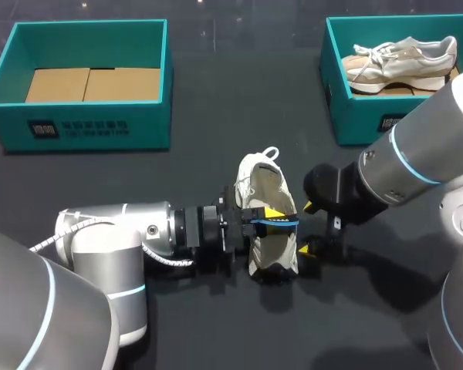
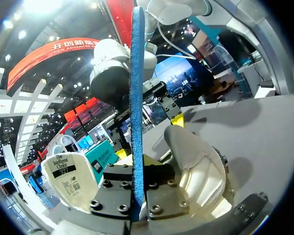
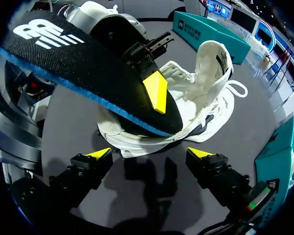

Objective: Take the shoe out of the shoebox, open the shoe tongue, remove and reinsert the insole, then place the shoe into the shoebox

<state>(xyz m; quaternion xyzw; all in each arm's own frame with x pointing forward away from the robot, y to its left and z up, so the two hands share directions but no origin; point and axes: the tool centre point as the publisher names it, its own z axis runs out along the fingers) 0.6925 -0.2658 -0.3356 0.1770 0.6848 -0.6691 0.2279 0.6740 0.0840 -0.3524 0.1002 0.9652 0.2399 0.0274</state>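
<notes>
A white shoe (image 1: 267, 231) lies on the dark table with its tongue pulled open. My left gripper (image 1: 273, 219) is over the shoe's opening, shut on the black insole (image 1: 282, 223) with its blue underside. In the left wrist view the insole (image 2: 136, 98) stands edge-on between the shut fingers of the left gripper (image 2: 136, 198), with the shoe (image 2: 198, 164) just beyond. My right gripper (image 1: 306, 228) is wide open at the shoe's right side. In the right wrist view its tips straddle bare table, the right gripper (image 3: 151, 154) facing the shoe (image 3: 206, 93) and the insole (image 3: 83, 58).
A teal shoebox (image 1: 91, 127) with cardboard in its bottom stands at the back left. A second teal shoebox (image 1: 347, 116) at the back right holds another beige shoe (image 1: 401, 60). Dark open table lies between the boxes and in front of the shoe.
</notes>
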